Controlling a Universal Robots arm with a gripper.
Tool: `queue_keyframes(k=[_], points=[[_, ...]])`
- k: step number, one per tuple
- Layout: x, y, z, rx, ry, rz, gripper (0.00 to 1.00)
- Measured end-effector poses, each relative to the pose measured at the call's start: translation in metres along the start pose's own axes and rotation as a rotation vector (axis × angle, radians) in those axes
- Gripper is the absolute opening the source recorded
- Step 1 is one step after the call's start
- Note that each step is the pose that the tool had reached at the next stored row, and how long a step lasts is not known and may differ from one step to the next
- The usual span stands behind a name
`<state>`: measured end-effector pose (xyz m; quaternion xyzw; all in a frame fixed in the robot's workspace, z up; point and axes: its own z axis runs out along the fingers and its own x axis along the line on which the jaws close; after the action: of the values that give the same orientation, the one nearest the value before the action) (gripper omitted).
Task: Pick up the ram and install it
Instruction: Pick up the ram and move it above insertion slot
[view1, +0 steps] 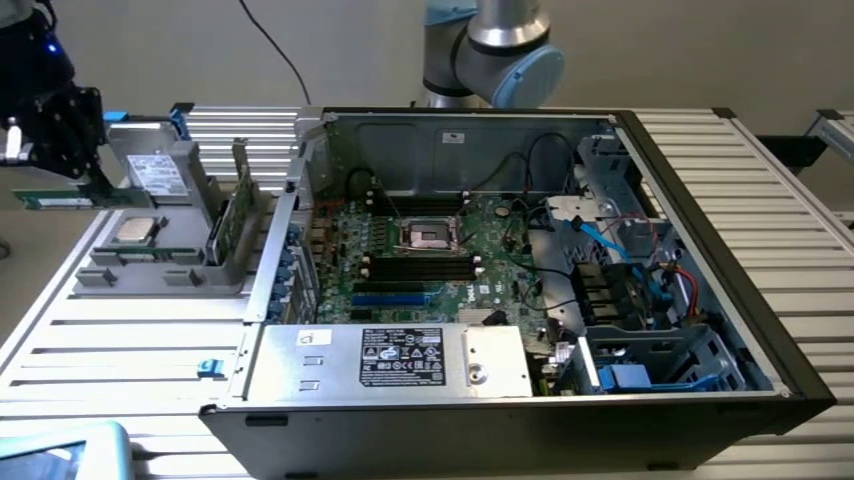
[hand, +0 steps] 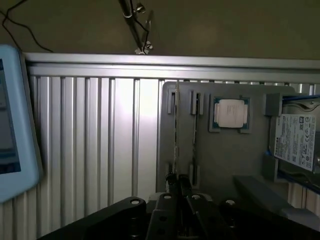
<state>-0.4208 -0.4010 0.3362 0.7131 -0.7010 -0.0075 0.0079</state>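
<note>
The gripper (view1: 83, 186) jaws pinch the ram (view1: 51, 201), which lies level at the exterior view's left, beside the grey parts tray (view1: 160, 270) and well apart from the open computer case (view1: 694, 200). The processor chip (hand: 230, 113) rests in the tray.

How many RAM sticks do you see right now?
2. One ram is clamped in the gripper above the grey tray. A spare stick stands on edge in that tray. The motherboard slots look empty, though cables could hide something.
</note>
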Motion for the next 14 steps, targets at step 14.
queue_keyframes(k=[14], points=[[0.001,-0.045,-0.0626,0.0006,-0.0198,-0.002,0.13]])
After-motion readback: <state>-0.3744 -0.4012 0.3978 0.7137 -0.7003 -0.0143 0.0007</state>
